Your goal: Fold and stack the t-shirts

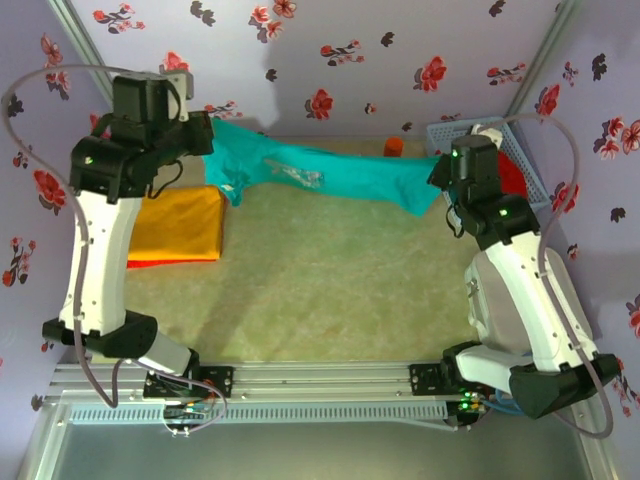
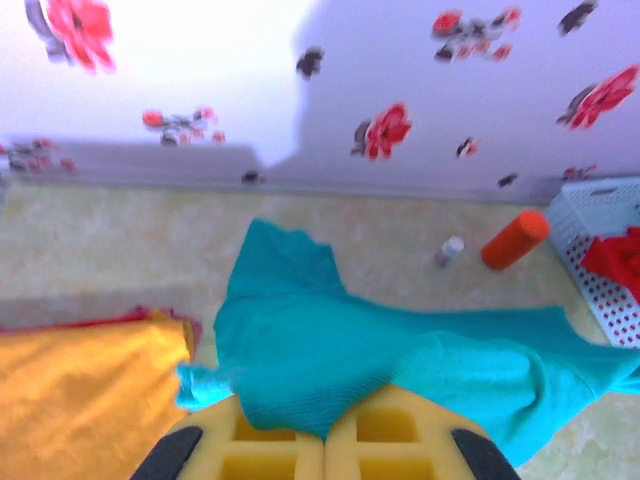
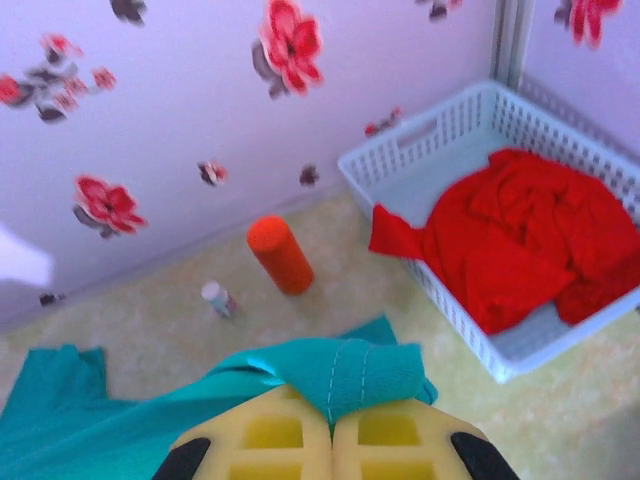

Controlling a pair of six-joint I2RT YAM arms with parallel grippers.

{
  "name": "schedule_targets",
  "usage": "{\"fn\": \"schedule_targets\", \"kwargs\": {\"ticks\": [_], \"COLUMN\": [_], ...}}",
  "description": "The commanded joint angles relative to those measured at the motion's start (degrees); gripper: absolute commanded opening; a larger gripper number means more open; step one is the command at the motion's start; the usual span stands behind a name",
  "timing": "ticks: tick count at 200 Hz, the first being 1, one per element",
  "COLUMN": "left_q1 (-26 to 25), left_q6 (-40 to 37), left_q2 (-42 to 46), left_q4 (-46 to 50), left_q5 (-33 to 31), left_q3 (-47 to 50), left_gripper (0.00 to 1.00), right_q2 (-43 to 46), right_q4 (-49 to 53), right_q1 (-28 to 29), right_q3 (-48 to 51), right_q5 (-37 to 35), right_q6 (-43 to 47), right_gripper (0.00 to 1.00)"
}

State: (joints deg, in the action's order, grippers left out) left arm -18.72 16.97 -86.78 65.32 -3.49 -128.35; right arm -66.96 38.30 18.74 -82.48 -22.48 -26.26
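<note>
Nearest of the cloth, against the left edge of the surface, lies a folded yellow-orange cloth t-shirt (image 1: 180, 225) with a sliver of red under it; I take that for the stack. Just beyond it, the left gripper (image 2: 325, 440) is clamped tight on one end of the teal short-sleeved cloth t-shirt (image 1: 320, 175). Across the way the right gripper (image 3: 330, 430) is pinched closed on a bunched fold at the other end. So the teal shirt is strung between the two, its long axis running left to right across the far half of the surface. Each arm sits at its own end, and neither is nearer. Whether its lower edge brushes the surface I can't tell. The stack sits just beside the left gripper, towards the near edge. Farther back, a small orange cylinder (image 3: 280, 255) lies by the far edge. In the far right corner, a red crumpled cloth t-shirt (image 3: 520, 240) waits in the light blue plastic lattice basket (image 3: 440, 290).
</note>
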Motion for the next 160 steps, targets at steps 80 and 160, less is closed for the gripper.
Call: {"fn": "schedule_targets", "kwargs": {"ticks": [80,160], "left_q1": [-0.9,-1.1], "left_q6": [-9.0,-10.2], "left_q2": [13.0,29.1], "left_q4": [-4.1,-25.3], "left_q5": [6.1,14.2], "left_q3": [-5.7,10.9], "left_gripper": [0.0,0.0], "right_q2": [14.4,27.4], "right_q4": [-14.0,-18.9], "right_q1": [-0.3,-0.3], "right_q3": [-3.9,2.6], "right_q5": [2.1,12.0], "right_q6": [8.7,10.2], "right_gripper": [0.0,0.0]}}
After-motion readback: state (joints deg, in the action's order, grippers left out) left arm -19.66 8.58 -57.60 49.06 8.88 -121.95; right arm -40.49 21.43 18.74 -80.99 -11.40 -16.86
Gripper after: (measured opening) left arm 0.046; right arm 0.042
